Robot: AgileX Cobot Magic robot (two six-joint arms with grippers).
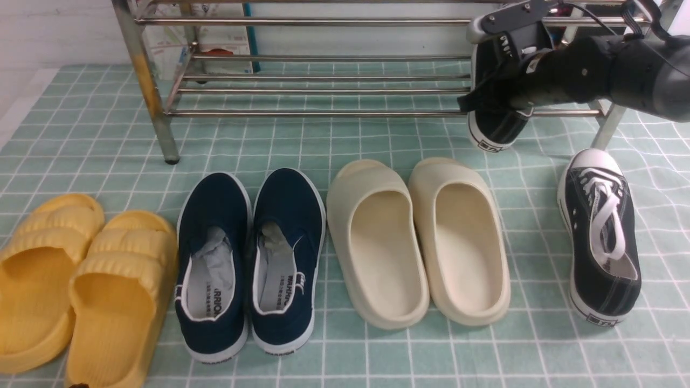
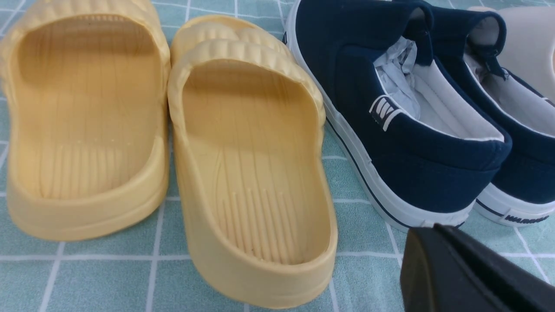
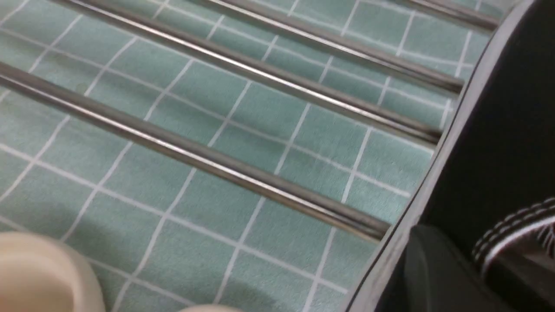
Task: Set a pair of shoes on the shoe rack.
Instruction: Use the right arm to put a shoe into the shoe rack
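One black sneaker (image 1: 496, 129) lies on the shoe rack's (image 1: 323, 113) lower bars at the right end, its heel hanging past the front bar. My right gripper (image 1: 504, 81) is shut on its side wall; in the right wrist view one finger (image 3: 433, 268) presses the outside of the black canvas (image 3: 498, 143), and the other finger is hidden. The second black sneaker (image 1: 601, 237) stands on the cloth at the right, toe toward the rack. My left gripper (image 2: 433, 242) is shut and empty, hovering just off the heel of a navy slip-on (image 2: 416, 143).
On the green checked cloth in front of the rack stand a yellow pair of slippers (image 1: 81, 275), a navy pair of slip-ons (image 1: 250, 258) and a cream pair of slippers (image 1: 418, 237). The rack's stained left leg (image 1: 148, 86) stands at the back left.
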